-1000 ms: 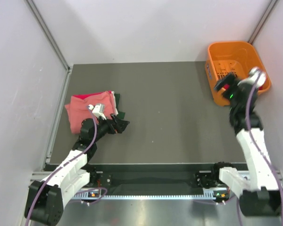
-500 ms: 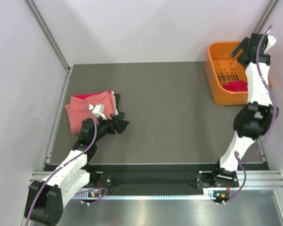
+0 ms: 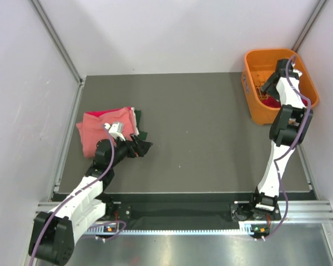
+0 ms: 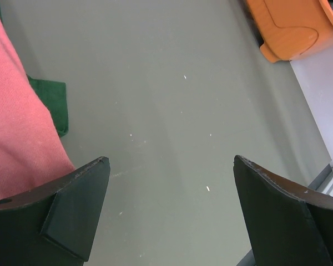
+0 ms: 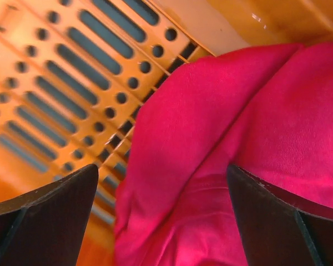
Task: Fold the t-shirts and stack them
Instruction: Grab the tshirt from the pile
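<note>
At the left of the table we see the folded stack, with the salmon pink t-shirt (image 3: 100, 133) on top and the dark green t-shirt (image 3: 143, 134) showing at its right edge. Our left gripper (image 3: 139, 147) hovers just beside that stack, its jaws spread wide and holding nothing, with only bare table (image 3: 200, 122) between them in the wrist view. Far across on the right, the orange basket (image 3: 253, 60) holds the crimson red t-shirt (image 5: 238, 111), crumpled on the slotted floor, so we cannot make out a long axis. Our right gripper (image 5: 162, 177) is dipped into the basket, jaws fully apart and empty, and the red cloth lies straight ahead of them, filling the gap. The right arm is much the nearer one, and we judge the coming move to be a short push forward into the cloth and a pinch on the fold between the fingers.
</note>
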Motion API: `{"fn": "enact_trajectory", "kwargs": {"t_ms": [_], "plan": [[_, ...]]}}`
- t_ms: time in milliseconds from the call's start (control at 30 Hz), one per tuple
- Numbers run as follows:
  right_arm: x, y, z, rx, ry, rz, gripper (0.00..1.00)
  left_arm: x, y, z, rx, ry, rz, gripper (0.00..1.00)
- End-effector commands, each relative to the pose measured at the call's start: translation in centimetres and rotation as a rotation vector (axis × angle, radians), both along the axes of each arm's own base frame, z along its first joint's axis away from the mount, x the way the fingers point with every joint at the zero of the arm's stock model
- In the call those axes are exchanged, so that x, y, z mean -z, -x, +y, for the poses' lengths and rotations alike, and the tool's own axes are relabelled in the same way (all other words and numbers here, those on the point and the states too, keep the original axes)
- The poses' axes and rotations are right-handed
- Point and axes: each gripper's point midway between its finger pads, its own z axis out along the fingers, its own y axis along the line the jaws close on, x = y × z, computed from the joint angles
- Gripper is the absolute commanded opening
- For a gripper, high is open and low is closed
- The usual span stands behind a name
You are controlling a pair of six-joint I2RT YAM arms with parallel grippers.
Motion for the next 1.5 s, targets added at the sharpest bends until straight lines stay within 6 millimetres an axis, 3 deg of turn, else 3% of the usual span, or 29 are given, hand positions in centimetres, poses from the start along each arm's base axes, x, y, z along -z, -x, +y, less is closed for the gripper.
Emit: {"fn": "enact_trajectory", "kwargs": {"t_ms": [0, 300, 367, 433, 467, 500, 533, 567, 600, 633, 733, 767, 867, 1000, 1067, 1267, 1467], "plan": [[2.9, 0.5, -1.3, 0.033, 0.032, 0.068, 1.0, -2.0, -0.6, -0.2, -0.004, 0.02, -0.06, 0.97], [9.9, 1.3, -1.1, 0.004, 0.004, 0.199, 1.0, -2.1, -0.6, -0.2, -0.005, 0.02, -0.06, 0.97], [9.5, 1.0, -1.1, 0.002, 0.008, 0.193, 0.98, -2.1, -0.6, -0.2, -0.005, 0.021, -0.058, 0.97], [8.9, 1.1, -0.9, -0.005, 0.006, 0.181, 0.9, -2.1, -0.6, -0.2, -0.004, 0.02, -0.059, 0.98], [8.7, 1.1, -0.8, -0.019, 0.008, 0.179, 0.78, -2.1, -0.6, -0.2, -0.004, 0.019, -0.057, 0.97], [7.4, 1.0, -0.8, -0.019, 0.014, 0.157, 0.7, -2.0, -0.6, -0.2, -0.005, 0.019, -0.056, 0.98], [7.1, 1.4, -0.6, -0.026, 0.017, 0.161, 0.46, -2.1, -0.6, -0.1, -0.008, 0.018, -0.058, 0.98], [6.5, 1.6, -0.6, -0.028, 0.026, 0.159, 0.33, -2.1, -0.6, -0.1, -0.008, 0.019, -0.057, 0.97], [4.4, 1.6, -0.7, -0.025, 0.054, 0.127, 0.19, -2.1, -0.6, -0.1, -0.01, 0.019, -0.059, 0.98], [4.4, 2.3, -0.5, -0.033, 0.062, 0.141, 0.0, -2.1, -0.6, -0.1, -0.008, 0.019, -0.059, 0.98], [1.5, 3.3, -0.4, -0.043, 0.112, 0.115, 0.0, -2.1, -0.6, -0.2, -0.006, 0.022, -0.057, 0.97], [-0.4, 3.5, -0.4, -0.042, 0.129, 0.085, 0.0, -2.1, -0.6, -0.2, -0.005, 0.024, -0.058, 0.97], [-2.4, 4.2, -0.3, -0.062, 0.146, 0.067, 0.0, -2.0, -0.6, -0.2, -0.003, 0.023, -0.054, 0.97], [-6.8, 5.1, 0.8, -0.095, 0.155, 0.007, 0.0, -2.2, -0.6, -0.3, -0.002, 0.026, -0.058, 0.98], [-7.7, 5.6, 1.1, -0.104, 0.161, -0.009, 0.0, -2.2, -0.6, -0.2, -0.003, 0.026, -0.056, 0.97], [-12.9, 5.8, 2.0, -0.138, 0.156, -0.119, 0.0, -2.3, -0.5, -0.3, 0.0, 0.027, -0.059, 0.98], [-22.5, 6.0, 5.6, -0.249, 0.157, -0.325, 0.0, -2.2, -0.5, -0.2, -0.004, 0.023, -0.058, 0.97]]}}
